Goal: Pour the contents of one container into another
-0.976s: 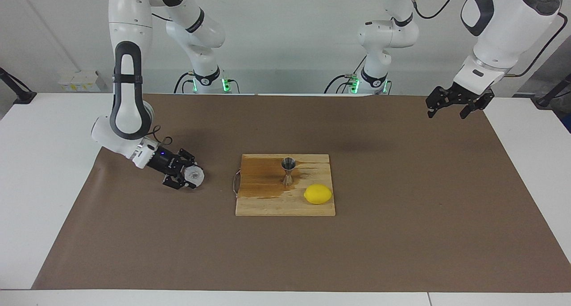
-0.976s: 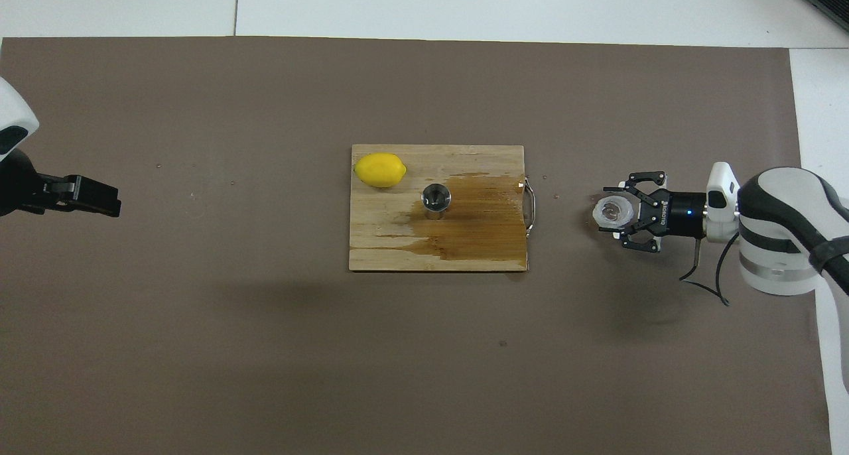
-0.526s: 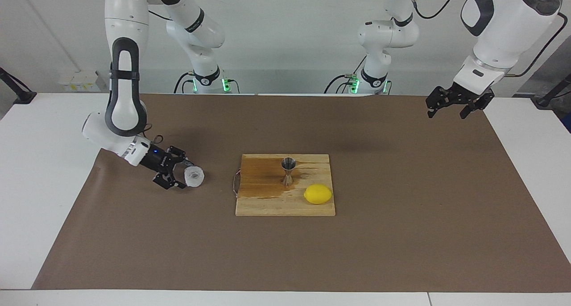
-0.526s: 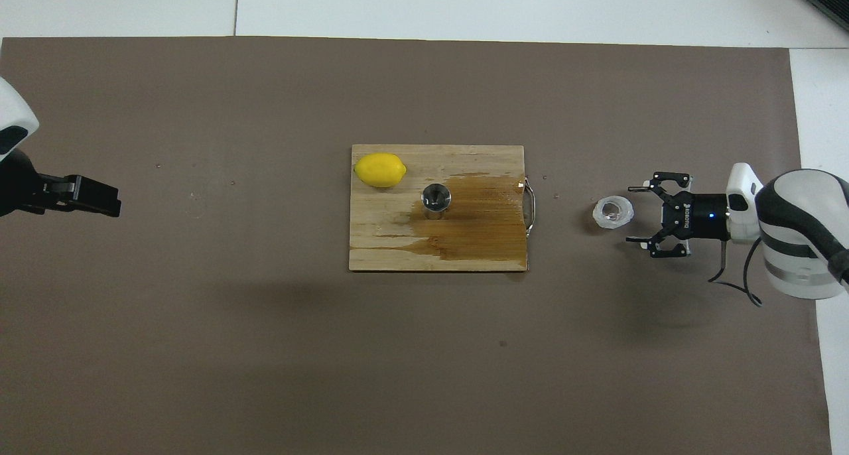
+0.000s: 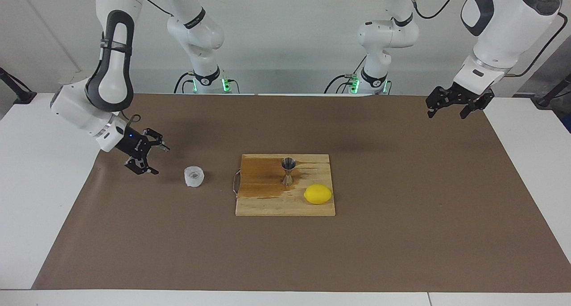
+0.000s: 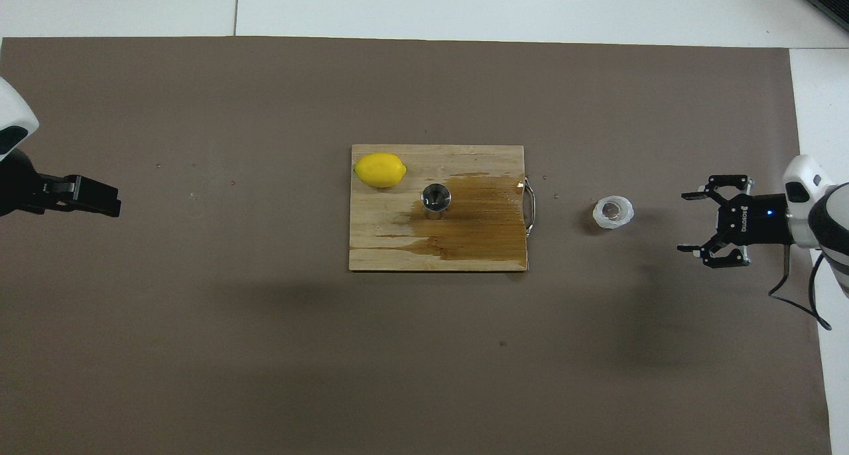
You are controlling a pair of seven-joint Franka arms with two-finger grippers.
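a second ago our right claw [image 5: 151,158] was closed around the translucent cup [image 5: 194,176]; now it has let go, opened wide and drawn back toward the right arm's end of the table [image 5: 401,252], raised over the brown cover and well apart from the cup. the cup stands upright on its own, just beside the handle end of the cutting board [image 5: 285,203]. the steel jigger [image 5: 288,171] stands upright on the board, at the edge of a dark wet stain, with the lemon [image 5: 318,194] near it. we judge the pour is done and the cup set down, so little is left but retreating; the stain suggests some liquid missed the jigger. our left claw [image 5: 451,106] waits open and empty, high over its own end of the table.
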